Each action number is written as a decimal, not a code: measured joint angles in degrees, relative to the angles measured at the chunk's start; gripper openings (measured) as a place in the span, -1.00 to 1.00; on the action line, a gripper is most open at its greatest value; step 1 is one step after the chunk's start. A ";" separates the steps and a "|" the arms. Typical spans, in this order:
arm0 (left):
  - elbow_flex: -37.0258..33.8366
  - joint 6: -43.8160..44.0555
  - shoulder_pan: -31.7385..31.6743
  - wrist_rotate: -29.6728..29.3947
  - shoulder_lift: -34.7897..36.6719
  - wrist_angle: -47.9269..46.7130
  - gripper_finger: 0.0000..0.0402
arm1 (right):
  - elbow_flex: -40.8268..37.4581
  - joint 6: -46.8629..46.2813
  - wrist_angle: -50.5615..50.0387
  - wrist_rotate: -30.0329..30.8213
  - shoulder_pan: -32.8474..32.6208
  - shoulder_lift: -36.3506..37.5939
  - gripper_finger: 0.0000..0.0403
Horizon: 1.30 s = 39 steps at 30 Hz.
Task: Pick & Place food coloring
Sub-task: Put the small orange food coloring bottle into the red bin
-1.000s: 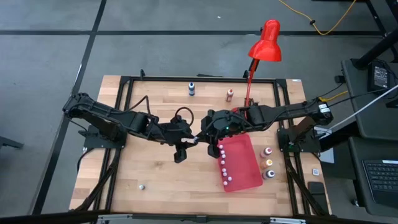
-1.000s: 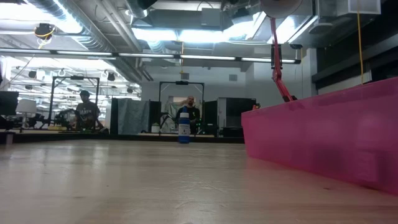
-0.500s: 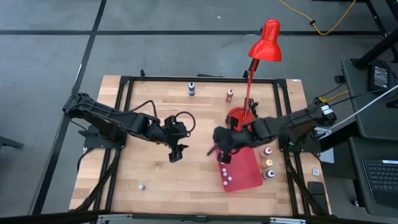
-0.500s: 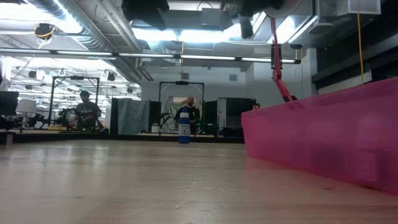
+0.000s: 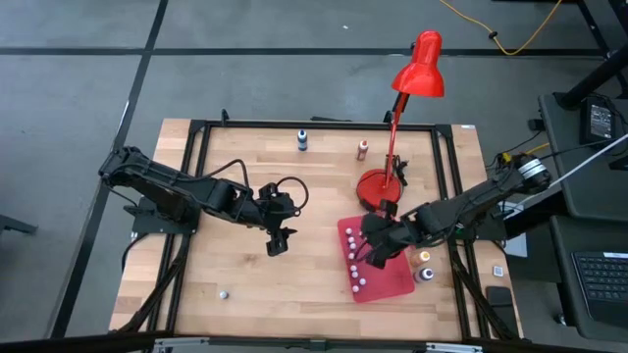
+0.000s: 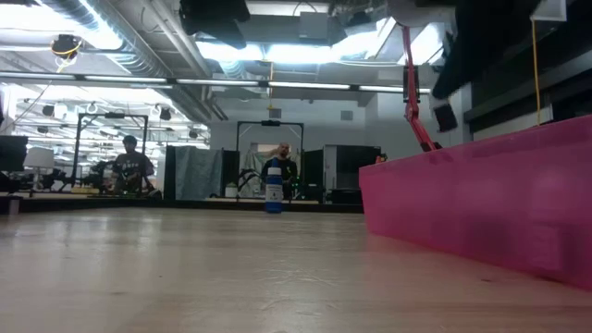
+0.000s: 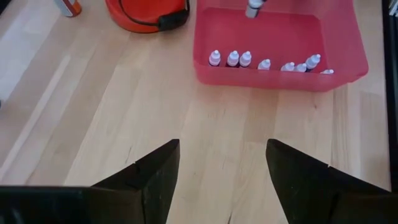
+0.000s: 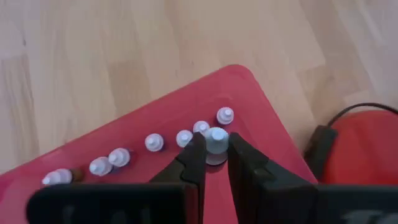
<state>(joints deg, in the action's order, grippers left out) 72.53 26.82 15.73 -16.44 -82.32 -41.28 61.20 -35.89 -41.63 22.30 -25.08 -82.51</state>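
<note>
My right gripper (image 5: 377, 251) hovers over the red tray (image 5: 394, 278), shut on a tiny food coloring bottle with a pale cap (image 8: 216, 139). Several small whitish bottles (image 5: 353, 263) stand in a row along the tray's left wall; they also show in the right wrist view (image 8: 153, 142). Three coloured bottles (image 5: 425, 257) stand on the table right of the tray. My left gripper (image 5: 274, 241) is open and empty over the table's middle, left of the tray. A blue bottle (image 5: 302, 141) and an orange one (image 5: 363, 147) stand at the far edge. My right gripper pinches the small bottle at its pale cap end (image 8: 216, 135) between its two fingertips (image 8: 196, 153). The fingers come from above, pointing down. The bottle hangs upright below them over the tray, beside the row; whether its base touches the tray floor I cannot tell.
The red lamp's round base (image 5: 378, 186) and its cable stand just beyond the tray's far edge. One small whitish bottle (image 5: 224, 293) lies near the table's near left. In the low view the tray's pink wall (image 6: 481, 199) fills the right side.
My right gripper has gone from the table's middle, where it met my left gripper, toward the right and near edges, and now stands over the tray with the small bottle. My left gripper has drawn back a little toward the table's left edge.
</note>
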 joint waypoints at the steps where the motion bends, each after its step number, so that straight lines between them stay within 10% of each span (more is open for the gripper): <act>1: 0.00 0.01 0.02 0.01 0.00 -0.03 0.16 | -2.49 -0.06 2.56 -0.11 0.02 1.24 -0.75; 20: 0.00 1.54 0.02 -0.38 0.00 0.79 0.16 | -27.11 11.18 35.27 -3.56 5.43 4.16 -0.75; 39: 0.00 3.42 0.02 -1.91 -0.02 0.56 0.15 | -30.33 16.08 49.14 -6.06 9.73 -3.27 -0.72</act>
<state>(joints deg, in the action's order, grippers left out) 72.53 30.24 15.75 -18.35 -82.35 -40.73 30.87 -19.81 7.51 16.23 -15.35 -85.78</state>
